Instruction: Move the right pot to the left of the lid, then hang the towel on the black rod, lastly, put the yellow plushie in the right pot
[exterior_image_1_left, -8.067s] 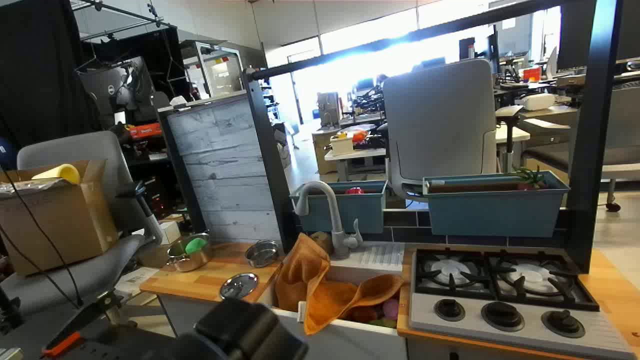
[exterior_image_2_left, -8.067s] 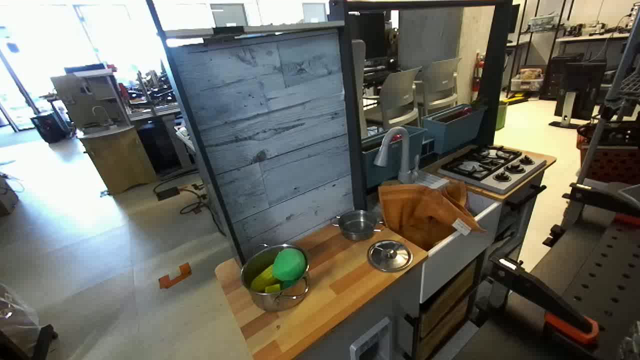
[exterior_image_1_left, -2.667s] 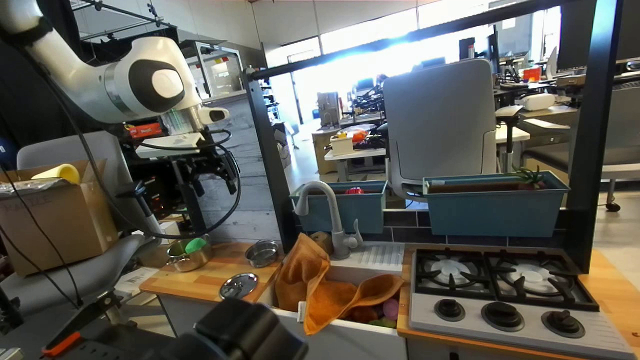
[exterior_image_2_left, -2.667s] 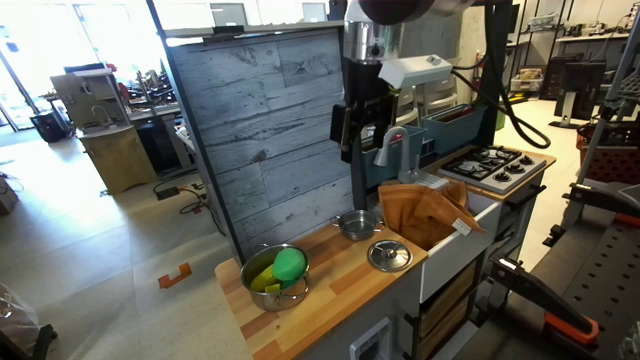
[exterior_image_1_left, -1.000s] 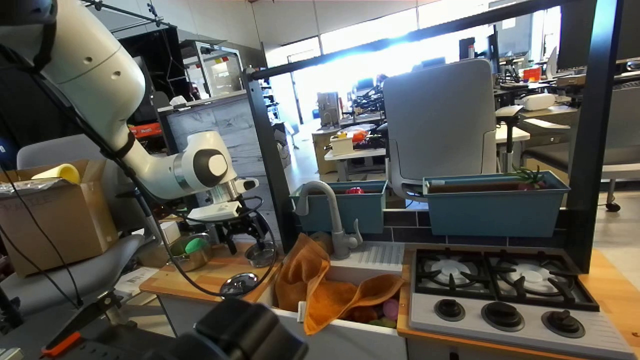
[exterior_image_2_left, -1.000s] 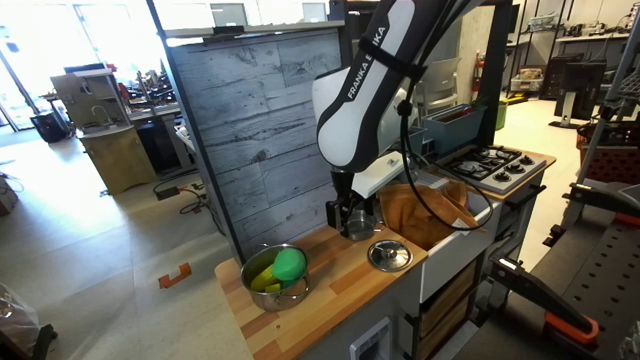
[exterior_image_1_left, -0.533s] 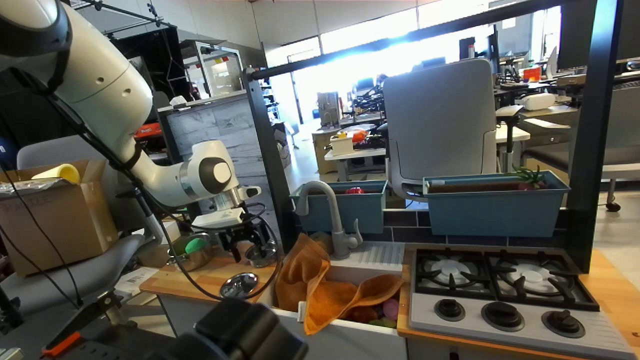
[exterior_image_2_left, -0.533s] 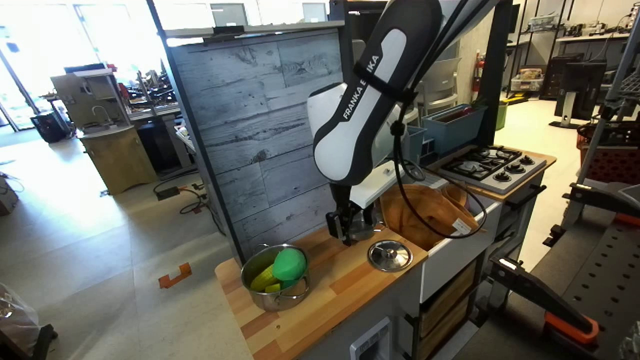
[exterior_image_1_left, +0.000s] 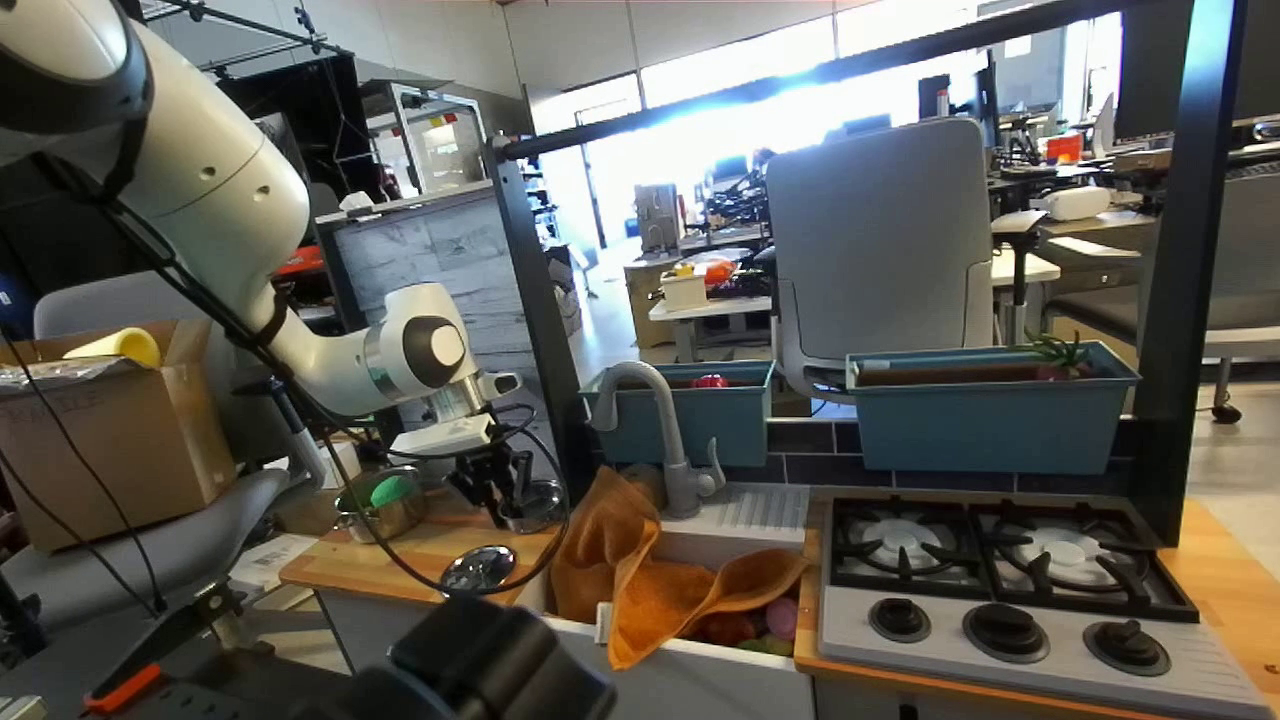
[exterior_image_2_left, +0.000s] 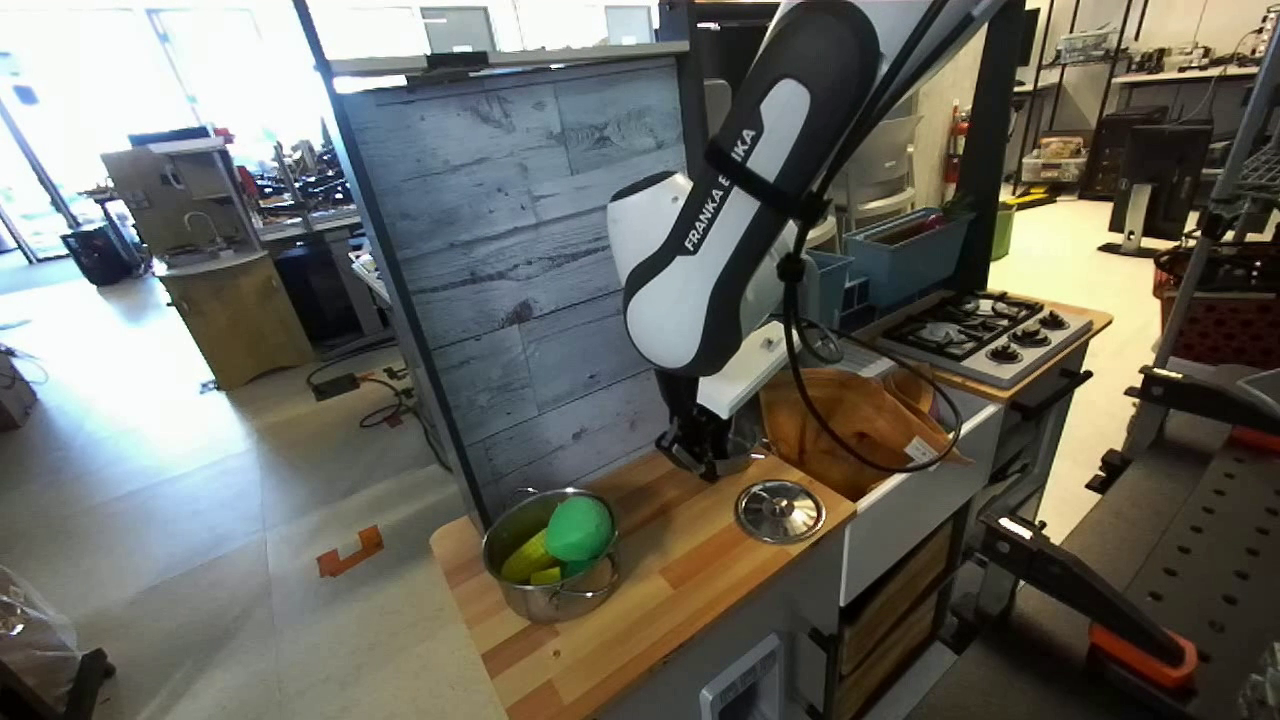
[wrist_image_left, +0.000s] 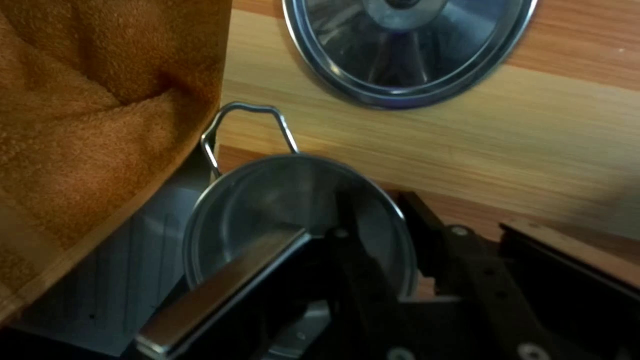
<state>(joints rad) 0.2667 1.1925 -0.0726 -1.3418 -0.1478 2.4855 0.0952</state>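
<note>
One steel pot (wrist_image_left: 275, 200), wrist view, low centre; gripper (wrist_image_left: 378, 200) astride its rim, jaws apart. Lid (wrist_image_left: 410, 55) at top edge, orange-brown towel (wrist_image_left: 100, 135) upper left.

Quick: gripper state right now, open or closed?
Gripper: partly open, jaws straddling the rim of the small pot; a gap shows between them, so it's not clamped yet.

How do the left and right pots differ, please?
The left pot looks deeper than the right pot. The left pot holds a green toy and yellow toy; the right pot shows none. The tool is at the right pot, not the left. Both are metal.
</note>
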